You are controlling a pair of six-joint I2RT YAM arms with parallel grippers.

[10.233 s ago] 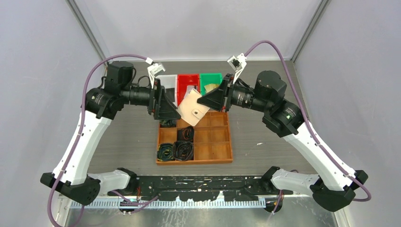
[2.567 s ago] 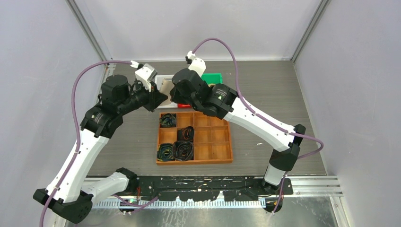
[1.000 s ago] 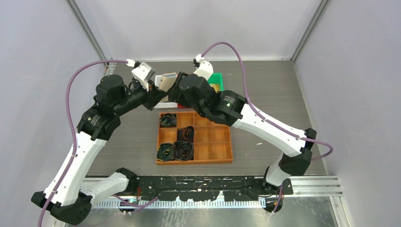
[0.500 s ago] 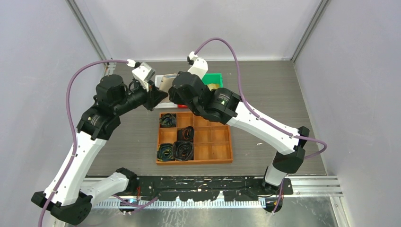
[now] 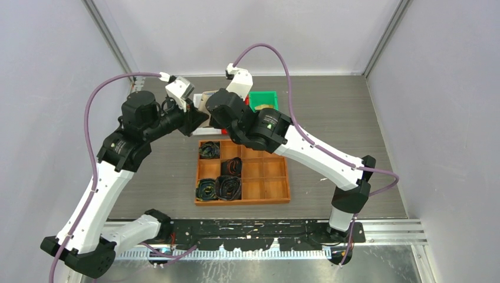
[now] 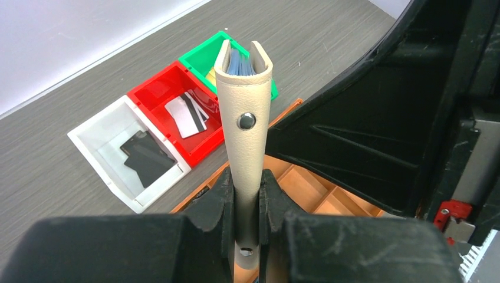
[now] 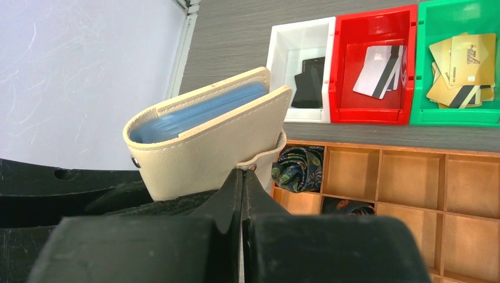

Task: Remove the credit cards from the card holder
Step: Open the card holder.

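Observation:
The tan card holder [image 6: 243,118] is folded shut and held edge-up above the table, blue pockets showing at its top [image 7: 194,112]. My left gripper [image 6: 244,183] is shut on its lower spine. My right gripper [image 7: 242,173] is shut, its tips pinched on the holder's strap tab [image 7: 263,159]. From above, the holder [image 5: 204,101] shows only as a sliver between the two wrists. Loose credit cards lie in the bins: black ones [image 7: 306,73] in the white bin, white-grey ones [image 7: 377,62] in the red bin, gold ones [image 7: 457,68] in the green bin.
The white bin [image 6: 94,132], red bin [image 6: 159,91] and green bin [image 5: 263,98] stand in a row at the back. In front of them lies a wooden divided tray [image 5: 259,177] with several coiled dark belts [image 5: 219,187] in its left cells.
The right gripper has closed from almost shut to fully shut at the strap tab, and its wrist has shifted a little left and back. The left arm has moved and closed its gripper on the holder.

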